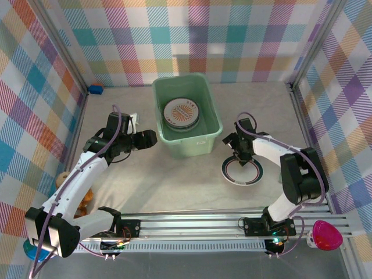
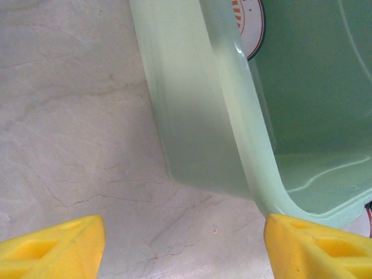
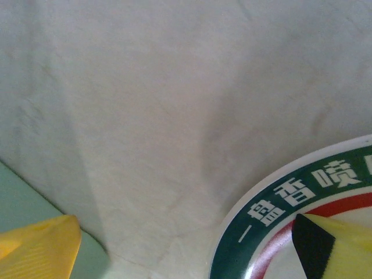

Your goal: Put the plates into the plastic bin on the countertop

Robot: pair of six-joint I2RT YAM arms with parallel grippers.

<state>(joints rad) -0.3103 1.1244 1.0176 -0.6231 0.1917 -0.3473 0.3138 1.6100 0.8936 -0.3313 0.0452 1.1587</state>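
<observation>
The mint-green plastic bin point(image 1: 200, 142) stands mid-countertop with a stack of plates point(image 1: 181, 112) inside; the top one has an orange centre. Another plate point(image 1: 250, 174), white with a dark green lettered rim and a red ring point(image 3: 273, 212), lies flat on the countertop point(image 1: 157, 180) right of the bin. My right gripper point(image 1: 239, 158) hangs open low over its far-left rim point(image 3: 186, 250): one fingertip point(image 3: 340, 247) is above the plate, the other point(image 3: 40, 244) outside it, near the bin wall point(image 3: 14, 197). My left gripper point(image 1: 152, 138) is open at the bin's near-left corner point(image 2: 197, 145), empty point(image 2: 183, 250).
Plaid walls close in the back and both sides. A metal rail point(image 1: 197, 224) runs along the near edge. A small blue object point(image 1: 96, 89) sits at the back left, and a pink dome point(image 1: 325, 235) lies beyond the rail at the right. Brownish items point(image 1: 61, 181) rest by the left wall.
</observation>
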